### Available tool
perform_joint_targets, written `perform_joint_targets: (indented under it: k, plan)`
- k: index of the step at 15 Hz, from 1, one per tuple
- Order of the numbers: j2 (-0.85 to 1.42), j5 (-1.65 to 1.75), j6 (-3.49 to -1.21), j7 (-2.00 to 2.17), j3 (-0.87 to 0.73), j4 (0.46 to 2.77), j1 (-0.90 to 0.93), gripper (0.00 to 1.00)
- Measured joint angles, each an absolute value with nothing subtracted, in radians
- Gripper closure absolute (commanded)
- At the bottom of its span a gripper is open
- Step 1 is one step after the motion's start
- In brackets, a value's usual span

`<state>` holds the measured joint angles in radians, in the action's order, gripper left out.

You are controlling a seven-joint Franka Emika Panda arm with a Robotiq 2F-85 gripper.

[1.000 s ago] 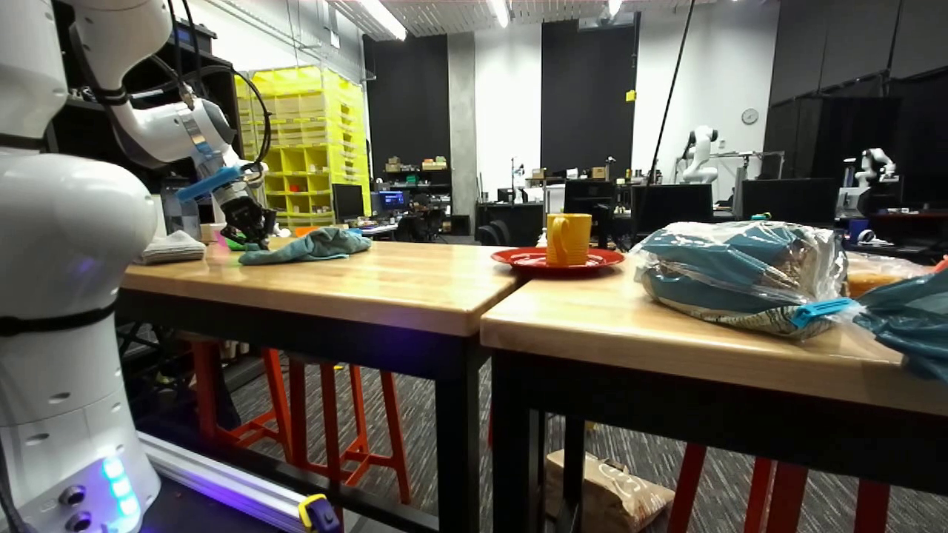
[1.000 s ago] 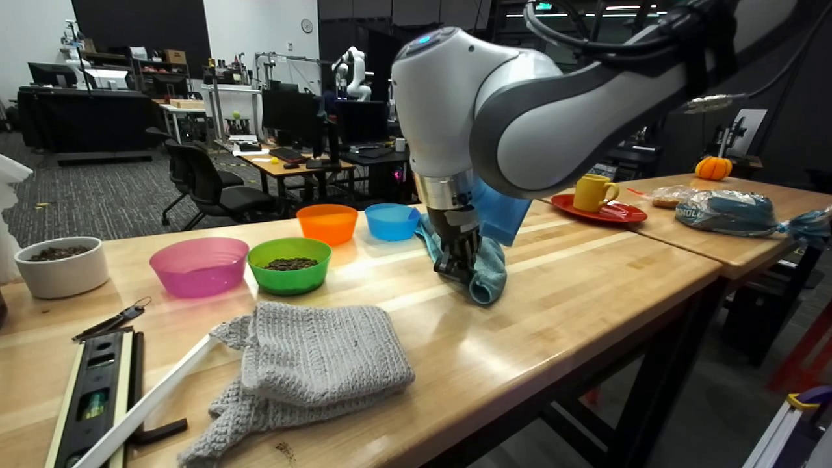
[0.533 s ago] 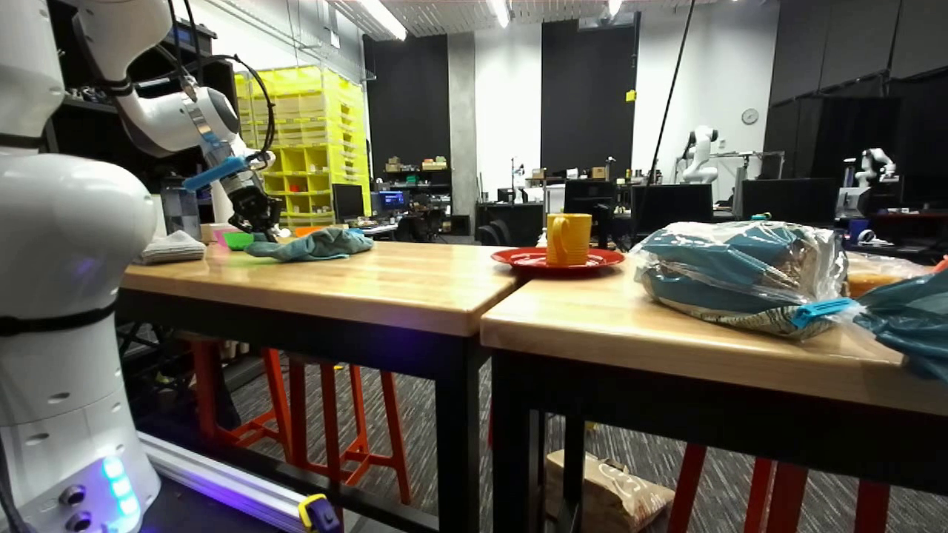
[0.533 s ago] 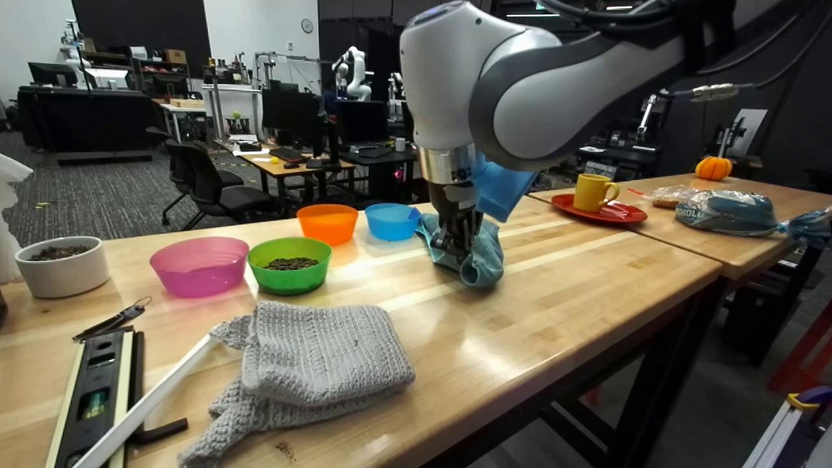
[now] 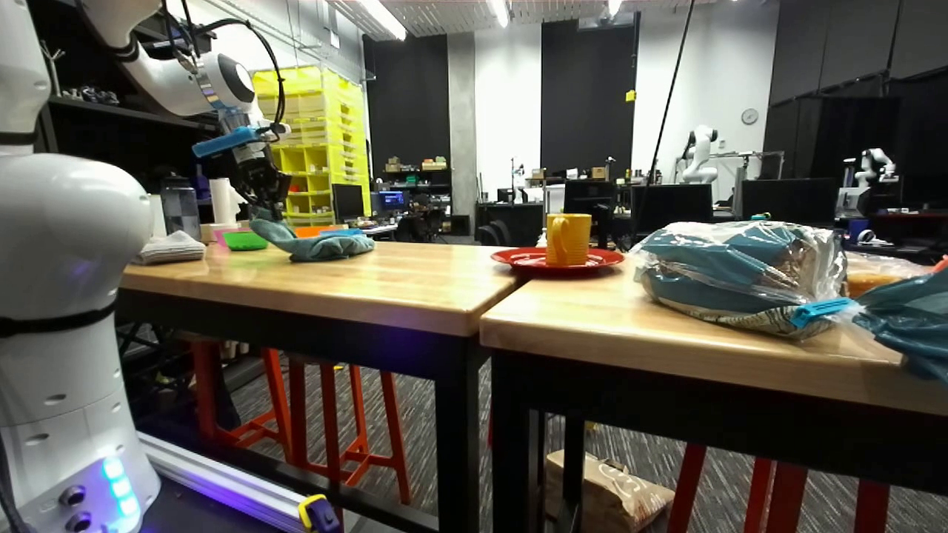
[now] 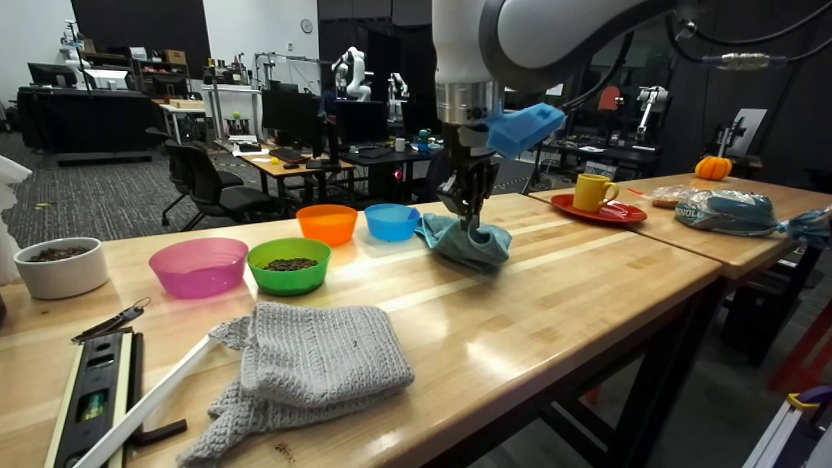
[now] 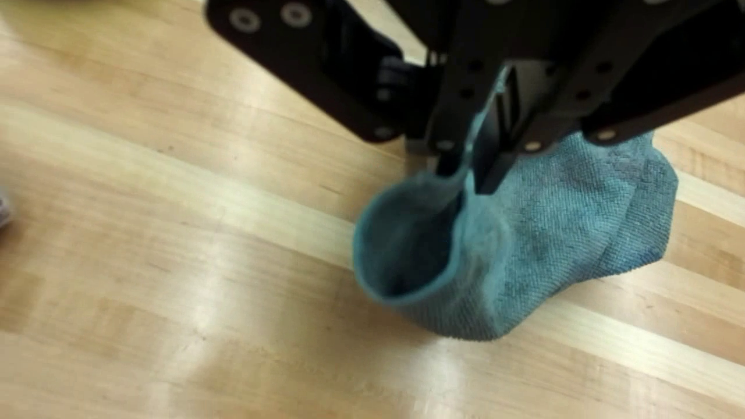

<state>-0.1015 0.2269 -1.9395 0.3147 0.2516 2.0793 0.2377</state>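
A teal cloth [image 7: 559, 215] is bunched under my gripper [image 7: 468, 174], and one fold curls into an open loop beside the fingertips. Between the jaws runs the cloth's edge, lying along one finger, while the inner face of the opposite finger [image 7: 492, 139] shows across a narrow gap. The jaws are only slightly parted. In both exterior views the gripper [image 6: 469, 222] points down above the table, and the cloth [image 6: 455, 242] rises to its tips. One end of the cloth [image 5: 333, 246] still rests on the wood.
Beside the cloth stand a blue bowl [image 6: 392, 224], an orange bowl [image 6: 327, 225], a green bowl [image 6: 289, 279] and a pink bowl [image 6: 198, 270]. A grey knitted cloth [image 6: 331, 357] lies nearer. A yellow mug [image 6: 593, 193] sits on a red plate [image 6: 627, 214], beyond it a bread bag [image 6: 725, 213].
My gripper has risen off the table and drawn one end of the teal cloth up with it. In an exterior view it has barely shifted sideways. The bowls have not moved.
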Motion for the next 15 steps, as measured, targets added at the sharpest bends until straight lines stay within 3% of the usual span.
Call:
perform_joint_targets:
  k: [3,5,6,9,15]
  plan:
    - [-0.095,0.202,-1.922,0.303,0.253,2.083,0.238,1.00]
    - [-0.089,0.196,-1.915,0.300,0.253,2.084,0.238,1.00]
    - [-0.087,0.195,-1.912,0.299,0.253,2.084,0.238,0.74]
    - [-0.077,0.174,-1.907,0.282,0.253,2.084,0.238,0.64]
    - [-0.066,0.099,-1.904,0.273,0.269,2.084,0.256,0.22]
